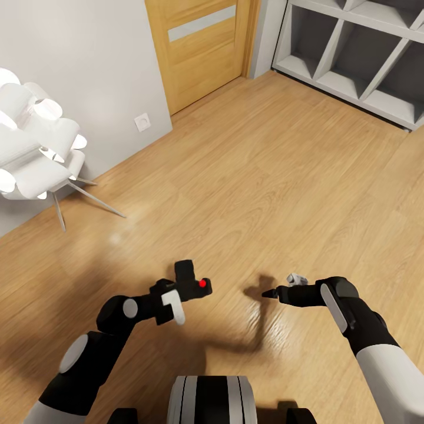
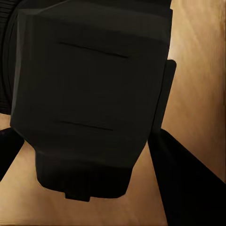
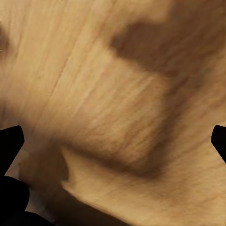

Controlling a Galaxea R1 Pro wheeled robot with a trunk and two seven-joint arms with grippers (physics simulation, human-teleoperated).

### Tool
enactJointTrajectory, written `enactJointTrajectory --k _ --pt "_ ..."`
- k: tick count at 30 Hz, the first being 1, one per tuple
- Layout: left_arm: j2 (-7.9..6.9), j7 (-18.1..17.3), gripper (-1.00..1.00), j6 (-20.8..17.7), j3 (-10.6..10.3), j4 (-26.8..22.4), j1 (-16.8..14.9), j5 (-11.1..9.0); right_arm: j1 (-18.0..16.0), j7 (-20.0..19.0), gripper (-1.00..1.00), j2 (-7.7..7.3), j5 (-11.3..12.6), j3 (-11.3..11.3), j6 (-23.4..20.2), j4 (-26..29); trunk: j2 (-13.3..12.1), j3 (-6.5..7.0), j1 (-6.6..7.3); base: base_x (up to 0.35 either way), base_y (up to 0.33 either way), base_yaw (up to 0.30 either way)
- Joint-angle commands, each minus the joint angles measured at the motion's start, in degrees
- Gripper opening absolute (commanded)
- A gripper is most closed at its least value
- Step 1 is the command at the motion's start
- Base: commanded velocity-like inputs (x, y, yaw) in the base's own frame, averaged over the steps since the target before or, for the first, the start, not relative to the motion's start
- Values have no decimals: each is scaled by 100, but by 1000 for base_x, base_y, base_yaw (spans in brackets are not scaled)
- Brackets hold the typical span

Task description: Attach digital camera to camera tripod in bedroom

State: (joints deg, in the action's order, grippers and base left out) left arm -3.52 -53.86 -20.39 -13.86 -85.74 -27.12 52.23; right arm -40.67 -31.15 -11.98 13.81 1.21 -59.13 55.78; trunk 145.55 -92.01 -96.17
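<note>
Left pincer [image 1: 179,292]: clamped on the digital camera [image 1: 189,281], red button at 3 o'clock.
Right pincer [image 1: 281,288]: fingers spread, holding nothing, above the wood floor [image 1: 247,176].
Camera's place: inside the left pincer, at 9 o'clock from the right one, well apart.
Step in hand: carrying; keep the grip firm and the camera level while driving.
Beyond: white lamp [image 1: 35,150] at 10 o'clock, door [image 1: 200,47] at 12, grey shelving [image 1: 365,53] at 1.

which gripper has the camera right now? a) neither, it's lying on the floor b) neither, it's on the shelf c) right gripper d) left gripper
d: in the head view the digital camera with its red button sits in the left gripper, while the right gripper is open and empty over the wood floor.
</note>
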Motion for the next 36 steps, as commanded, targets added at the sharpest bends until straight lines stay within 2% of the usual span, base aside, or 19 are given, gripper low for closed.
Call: enactJointTrajectory --k 1,2,6,7,9,14,15,16,19,20,23,24,26,27,31,32,34,35,36 --pt "-5 -30 -100 -99 -15 -12 -4 -44 -2 -5 100 -3 7 10 -20 3 2 -3 1 0 0 0" --pt "-4 -16 -100 -161 -20 -15 -4 -150 -2 -5 100 -1 7 10 -19 3 2 -3 1 0 0 0" --pt "9 11 -100 -227 -21 -20 -4 -302 -2 -5 100 1 7 10 -19 3 2 -3 1 0 0 0" --pt "26 31 -100 -259 -19 -19 -4 -452 -2 -5 100 2 7 10 -19 3 2 -3 1 0 0 0" --pt "43 35 -100 -282 -17 -7 -4 -556 -2 -5 100 2 7 10 -19 3 2 -3 1 0 0 0" --pt "165 46 -100 -349 6 106 -4 -1026 -2 -1 100 7 9 16 -19 3 2 -3 1 0 0 0" --pt "190 49 -100 -359 15 178 -4 -1186 -2 1 100 9 12 17 -19 3 2 -3 1 0 0 0" --pt "241 116 -100 -378 58 320 -4 -1476 -2 3 100 10 14 19 -19 3 2 -3 1 0 0 0" --pt "310 347 -100 -447 161 388 -4 -1600 -2 3 100 11 15 19 -19 3 2 -3 1 0 0 0" --pt "397 534 -100 -534 256 448 -4 -1700 -2 3 100 11 15 19 -19 2 2 -3 1 0 0 0" --pt "596 771 -100 -692 395 648 -4 -1920 -2 4 100 11 16 19 -18 -2 2 -3 1 0 0 0" --pt "745 885 -100 -782 461 870 -4 -2098 -2 4 100 11 16 19 -18 -3 2 -3 1 0 0 0" --pt "885 965 -100 -842 508 1122 -4 -2277 -2 4 100 11 16 19 -19 -4 2 -3 1 0 0 0" --pt "1082 1161 -100 -905 566 1508 -4 -2633 -2 4 100 11 16 19 -19 -5 2 -3 1 0 0 0" --pt "1171 1594 -100 -911 612 1720 -4 -3171 -2 2 100 13 16 19 -18 -5 2 -3 1 0 0 0" --pt "1186 1827 -100 -912 734 1874 -4 -3862 -2 3 100 17 16 19 -13 -6 2 -3 1 0 0 0" --pt "1194 1903 -100 -906 835 2029 -4 -4283 -2 2 100 18 16 19 -16 -6 2 -3 1 0 0 0" --pt "1201 1961 -100 -903 930 2246 -4 -4707 -2 1 100 19 16 19 -17 -6 2 -3 1 0 0 0" --pt "1204 1990 -100 -902 965 2365 -4 -4910 -2 2 100 19 16 19 -17 -4 2 -3 1 0 0 0"
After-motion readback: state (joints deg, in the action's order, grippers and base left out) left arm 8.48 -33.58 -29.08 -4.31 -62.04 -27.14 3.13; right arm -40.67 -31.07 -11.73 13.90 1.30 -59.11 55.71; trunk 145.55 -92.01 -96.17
